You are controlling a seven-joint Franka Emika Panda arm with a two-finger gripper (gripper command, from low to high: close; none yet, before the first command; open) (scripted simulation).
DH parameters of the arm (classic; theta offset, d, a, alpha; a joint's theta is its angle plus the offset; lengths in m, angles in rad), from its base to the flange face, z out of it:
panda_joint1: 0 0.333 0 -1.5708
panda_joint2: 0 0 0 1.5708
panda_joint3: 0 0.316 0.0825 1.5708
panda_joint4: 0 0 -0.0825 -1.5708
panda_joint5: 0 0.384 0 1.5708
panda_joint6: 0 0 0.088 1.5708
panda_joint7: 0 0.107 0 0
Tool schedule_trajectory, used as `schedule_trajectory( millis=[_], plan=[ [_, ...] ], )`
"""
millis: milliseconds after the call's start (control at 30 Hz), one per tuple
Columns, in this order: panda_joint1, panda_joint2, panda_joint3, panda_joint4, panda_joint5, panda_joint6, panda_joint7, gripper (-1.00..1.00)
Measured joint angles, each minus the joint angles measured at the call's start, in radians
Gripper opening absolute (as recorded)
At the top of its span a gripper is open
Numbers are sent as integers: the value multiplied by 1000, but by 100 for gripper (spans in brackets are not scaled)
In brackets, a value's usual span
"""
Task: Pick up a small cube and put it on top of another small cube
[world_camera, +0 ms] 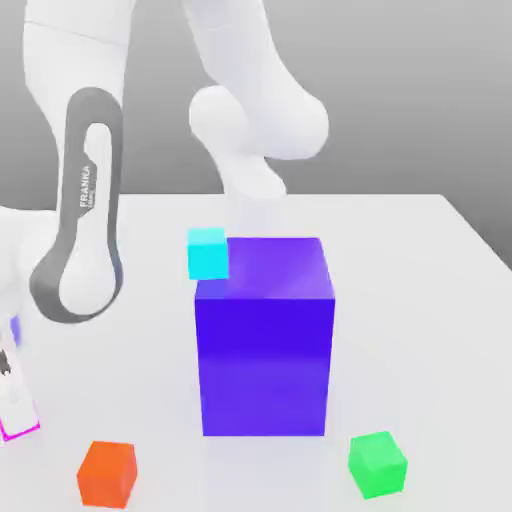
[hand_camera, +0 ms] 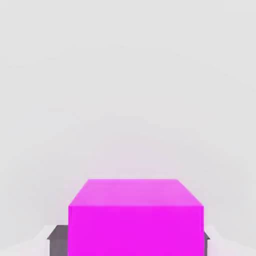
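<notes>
A small magenta cube (hand_camera: 135, 215) sits between the dark fingers (hand_camera: 59, 239) of my gripper (hand_camera: 132, 242), which is shut on it. In the exterior view the gripper (world_camera: 10, 400) hangs low at the far left edge, and just a magenta sliver of the cube (world_camera: 22, 430) shows beneath it. Other small cubes are in view: a cyan one on top of the big block and, on the white table (world_camera: 420, 290), an orange one (world_camera: 107, 473) at the front left and a green one (world_camera: 377, 464) at the front right.
A large blue-violet block (world_camera: 265, 335) stands in the middle of the table, much taller than the small cubes. The white arm (world_camera: 85, 210) reaches down across the exterior view's left side.
</notes>
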Motion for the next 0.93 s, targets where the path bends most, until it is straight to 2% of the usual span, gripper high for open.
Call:
schedule_trajectory(
  millis=[167, 633, 700, 800, 833, 933],
  plan=[
    [45, -154, -49, -35, -75, -117, 61, -100],
    [496, -328, 243, -120, -213, -194, 489, -100],
    [560, -324, 287, -122, -239, -187, 555, -100],
    [667, -222, 309, -98, -312, -114, 668, -100],
    [686, -190, 304, -94, -329, -88, 687, 100],
    [686, -190, 304, -94, -329, -87, 687, 100]
  ],
)
